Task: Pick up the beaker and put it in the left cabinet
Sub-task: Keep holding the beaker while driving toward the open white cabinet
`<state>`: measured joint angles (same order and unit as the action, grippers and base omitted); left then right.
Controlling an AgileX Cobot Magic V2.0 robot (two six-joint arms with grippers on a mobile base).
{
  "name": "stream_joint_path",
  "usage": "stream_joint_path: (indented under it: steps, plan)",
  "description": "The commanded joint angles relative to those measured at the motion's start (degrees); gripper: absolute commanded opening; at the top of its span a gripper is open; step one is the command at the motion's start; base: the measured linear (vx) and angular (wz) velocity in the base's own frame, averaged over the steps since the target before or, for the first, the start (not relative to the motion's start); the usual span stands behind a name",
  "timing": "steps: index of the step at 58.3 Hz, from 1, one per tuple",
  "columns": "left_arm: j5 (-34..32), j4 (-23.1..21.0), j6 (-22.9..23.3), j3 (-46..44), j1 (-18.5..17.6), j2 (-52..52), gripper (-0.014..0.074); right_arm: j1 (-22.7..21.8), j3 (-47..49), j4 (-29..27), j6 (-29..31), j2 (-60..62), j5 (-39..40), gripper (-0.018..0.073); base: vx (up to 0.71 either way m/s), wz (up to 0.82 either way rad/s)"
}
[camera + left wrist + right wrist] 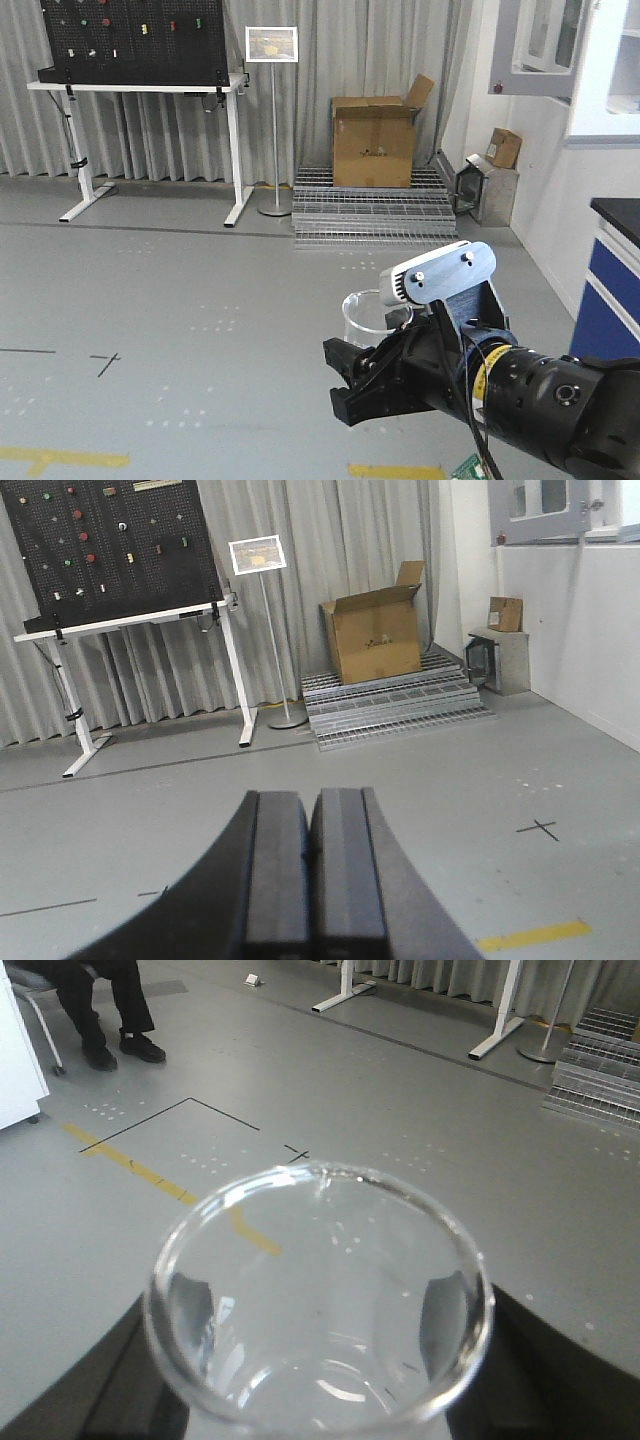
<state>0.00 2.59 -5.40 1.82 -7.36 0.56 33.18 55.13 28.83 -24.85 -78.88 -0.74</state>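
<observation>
I had the beaker (372, 308) clamped in the right fingers (352, 380), held upright in the air above the grey floor (180, 290), well short of the cardboard box (372, 140) at the back. On the right wrist view its open mouth (320, 1300) filled the frame, spout pointing away, with a dark finger on each side. The left fingers (305, 852) were pressed together with nothing between them, pointing toward the metal steps and sign stand at the back.

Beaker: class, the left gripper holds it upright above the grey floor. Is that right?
No. The right gripper holds the beaker, as the right wrist view shows; the left gripper is shut and empty. The rest stands: upright, above the grey floor.
</observation>
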Motion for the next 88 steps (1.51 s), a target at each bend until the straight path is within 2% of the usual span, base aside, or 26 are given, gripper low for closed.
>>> stream_joint_path:
  steps: [1, 88]
  plan:
    - [-4.3, -0.2, 0.2, 0.9, 0.0, 1.1, 0.0001, -0.1, 2.1, -0.1, -0.1, 2.0, 4.1, -0.0001, 0.72, 0.03]
    - [-4.3, -0.2, 0.2, 0.9, 0.0, 1.1, 0.0001, -0.4, 2.1, -0.1, -0.1, 2.0, 4.1, -0.0001, 0.71, 0.01]
